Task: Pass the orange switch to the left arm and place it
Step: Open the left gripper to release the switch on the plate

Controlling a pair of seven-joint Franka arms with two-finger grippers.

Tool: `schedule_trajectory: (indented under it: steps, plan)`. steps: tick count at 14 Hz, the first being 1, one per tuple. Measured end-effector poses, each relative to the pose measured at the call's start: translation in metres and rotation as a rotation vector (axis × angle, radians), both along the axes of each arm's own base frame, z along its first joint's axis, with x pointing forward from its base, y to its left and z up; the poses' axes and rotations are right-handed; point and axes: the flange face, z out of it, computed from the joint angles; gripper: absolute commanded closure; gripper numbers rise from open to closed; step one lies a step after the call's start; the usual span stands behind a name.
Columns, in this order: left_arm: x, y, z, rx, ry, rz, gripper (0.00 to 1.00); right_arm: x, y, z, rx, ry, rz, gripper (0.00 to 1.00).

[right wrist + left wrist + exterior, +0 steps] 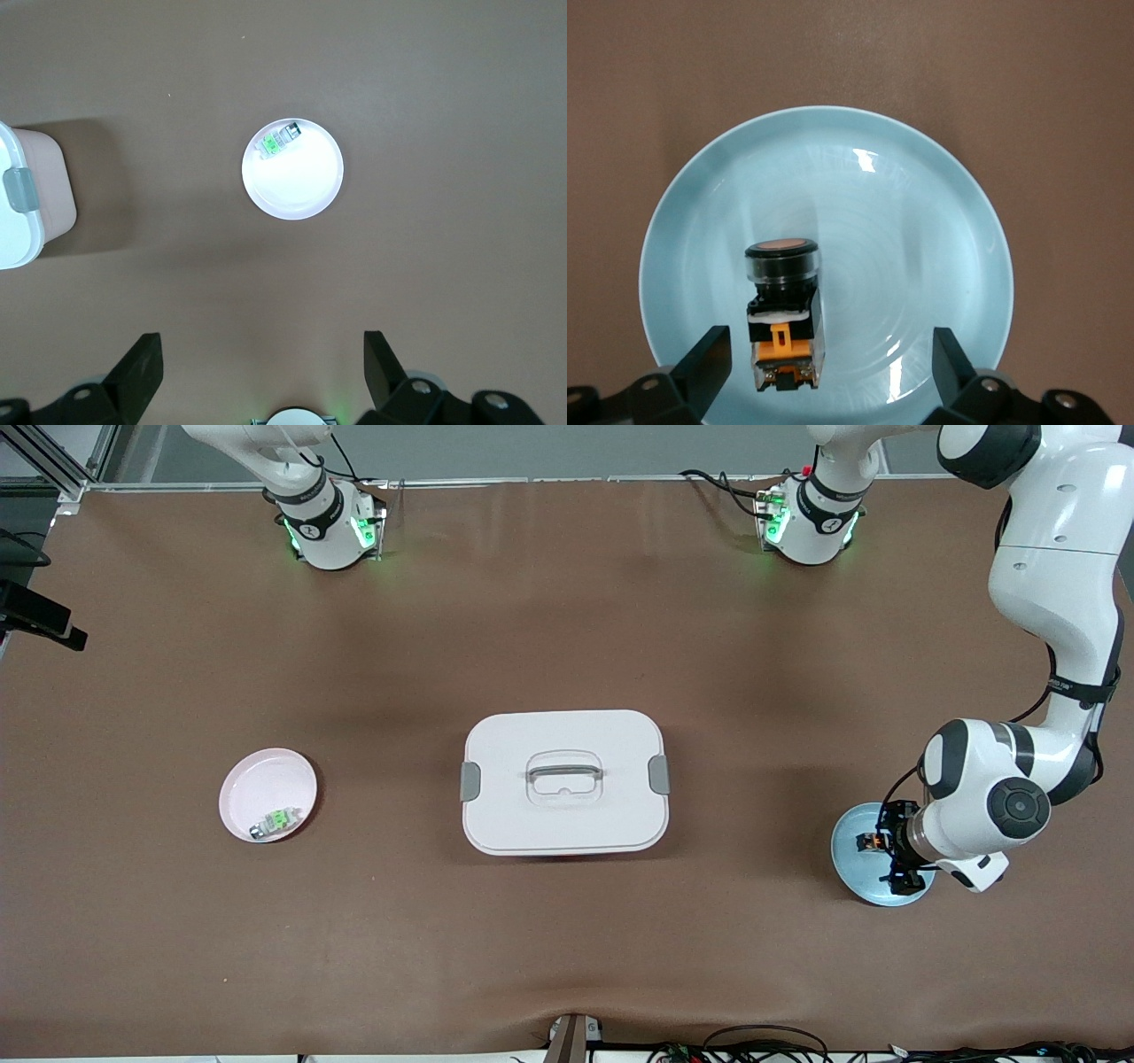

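Down between the spread fingers of the left gripper (824, 363) lies the orange switch (782, 310), a small black cylindrical push-button with a round orange cap and an orange clip on its body, lying on its side on the pale blue round plate (939, 230) at the left arm's end of the table, and those fingers are wide, one on each side of it with clear gaps, nothing gripped yet! Risk from here, as I judge it: the switch sits closer to one finger than the other, so a closing squeeze could shove it along the glossy plate or pinch it off-centre and let it roll out; and once lifted, a low path toward the middle could clip the big white rounded lidded box (564, 781) with its grey side clips and handle. Up high, the right gripper (257, 367) hangs open over bare brown table, waiting, looking down on the round pink plate (306, 186) where a green and silver switch (282, 139) rests near the rim
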Motion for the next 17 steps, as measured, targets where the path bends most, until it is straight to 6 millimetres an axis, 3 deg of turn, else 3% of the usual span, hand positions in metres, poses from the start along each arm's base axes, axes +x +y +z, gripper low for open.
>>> schedule_trajectory:
  steps: [8, 17]
  plan:
    - [0.001, -0.009, 0.005, 0.004, 0.006, -0.068, 0.00, 0.000, 0.001, -0.004, 0.002, 0.009, 0.003, 0.00]
    - [-0.011, -0.015, 0.062, 0.017, -0.017, -0.512, 0.00, 0.002, 0.010, -0.002, 0.000, -0.004, -0.040, 0.00]
